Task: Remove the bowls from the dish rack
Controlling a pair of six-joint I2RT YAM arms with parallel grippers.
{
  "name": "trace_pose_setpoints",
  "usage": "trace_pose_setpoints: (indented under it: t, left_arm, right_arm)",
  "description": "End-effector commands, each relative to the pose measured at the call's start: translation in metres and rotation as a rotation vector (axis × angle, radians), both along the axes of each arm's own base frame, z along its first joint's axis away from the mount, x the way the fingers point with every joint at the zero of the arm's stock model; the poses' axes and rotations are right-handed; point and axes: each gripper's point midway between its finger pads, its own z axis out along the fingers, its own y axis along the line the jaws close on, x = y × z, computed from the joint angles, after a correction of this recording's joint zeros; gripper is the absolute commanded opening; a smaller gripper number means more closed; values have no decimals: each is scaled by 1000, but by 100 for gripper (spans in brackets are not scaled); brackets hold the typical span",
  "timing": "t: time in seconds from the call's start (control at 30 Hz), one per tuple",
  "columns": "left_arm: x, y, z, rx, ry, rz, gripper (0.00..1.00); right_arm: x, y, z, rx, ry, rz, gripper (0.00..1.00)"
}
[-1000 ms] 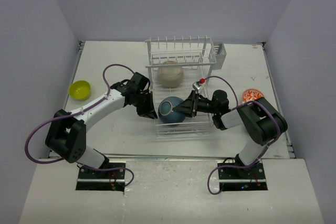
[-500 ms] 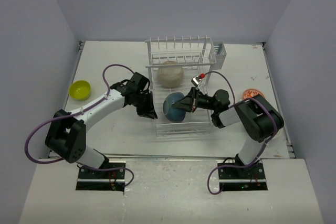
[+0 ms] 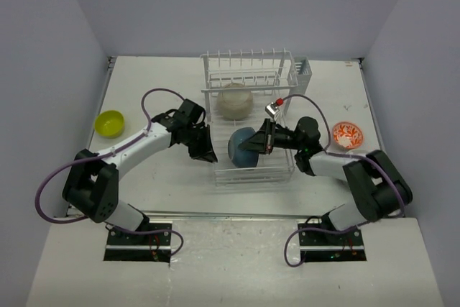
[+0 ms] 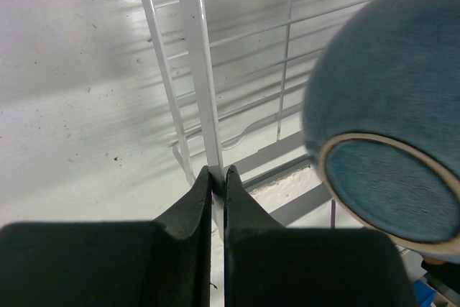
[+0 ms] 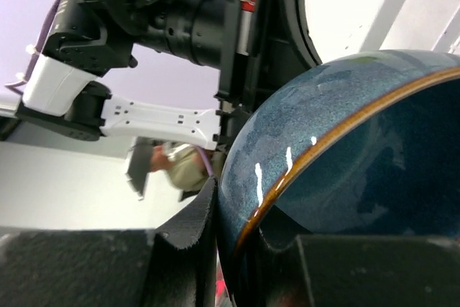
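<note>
Gripped by its rim alone in the right claw, the dark blue bowl could swivel loose or snag the dish rack the left claw clamps.

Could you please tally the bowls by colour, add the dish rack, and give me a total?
yellow-green bowl: 1
white bowl with orange-red pattern: 1
dark blue bowl: 1
beige bowl: 1
white dish rack: 1
Total: 5 things in view, 4 of them bowls

Overhead camera looks down; close wrist views share the blue bowl.
</note>
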Motion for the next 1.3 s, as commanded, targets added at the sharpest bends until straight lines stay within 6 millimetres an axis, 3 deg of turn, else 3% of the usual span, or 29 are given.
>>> trace_pose_setpoints:
  t: [0.0, 0.03, 0.07, 0.1, 0.13, 0.27, 0.33, 0.4, 0.43, 0.47, 0.53, 0.6, 0.63, 0.8, 0.83, 1.0, 1.1, 1.27]
  left_arm:
    - [16, 5, -37, 71, -67, -32, 0]
    - [16, 5, -38, 70, -65, -33, 0]
    - [16, 4, -38, 68, -69, -34, 0]
    - [17, 4, -38, 69, -72, -35, 0]
    - [18, 4, -38, 67, -79, -35, 0]
    - [18, 4, -39, 63, -86, -36, 0]
    - [17, 4, -40, 59, -84, -40, 0]
    - [17, 3, -40, 57, -84, -39, 0]
    - [17, 3, -40, 54, -88, -39, 0]
    - [17, 3, -40, 53, -88, -38, 0]
    - [15, 4, -41, 54, -84, -38, 0]
    - [12, 6, -43, 57, -80, -39, 0]
    - [11, 7, -45, 60, -76, -37, 0]
    - [7, 12, -48, 73, -69, -31, 0]
    - [7, 13, -48, 77, -69, -28, 0]
    - [9, 18, -45, 82, -83, -21, 0]
    - [9, 21, -44, 81, -85, -16, 0]
    - [4, 25, -46, 71, -86, -13, 0]
  right_arm:
    - [-12, -5, 56, -14, -215, 16, 0]
    - [-15, -7, 46, -79, -139, 17, 0]
    - [-11, -10, 47, -117, -207, -14, 0]
    - [-14, -13, 68, -119, -274, -32, 0]
    - [-18, -17, 63, -164, -237, -38, 0]
    - [-22, -28, 73, -231, -299, -77, 0]
    - [-20, -35, 80, -271, -329, -134, 0]
    - [-6, -49, 80, -350, -324, -255, 0]
    - [-8, -59, 78, -393, -325, -286, 0]
    - [8, -73, 82, -454, -331, -396, 0]
    - [11, -96, 66, -610, -304, -459, 0]
    - [24, -119, 73, -727, -316, -558, 0]
    - [29, -143, 60, -857, -283, -629, 0]
    - [43, -204, 70, -1087, -247, -845, 0]
    - [41, -226, 68, -1192, -205, -911, 0]
    - [35, -280, 44, -1492, -91, -1011, 0]
    - [20, -307, 27, -1648, 15, -1014, 0]
    - [11, -332, 5, -1780, 106, -990, 0]
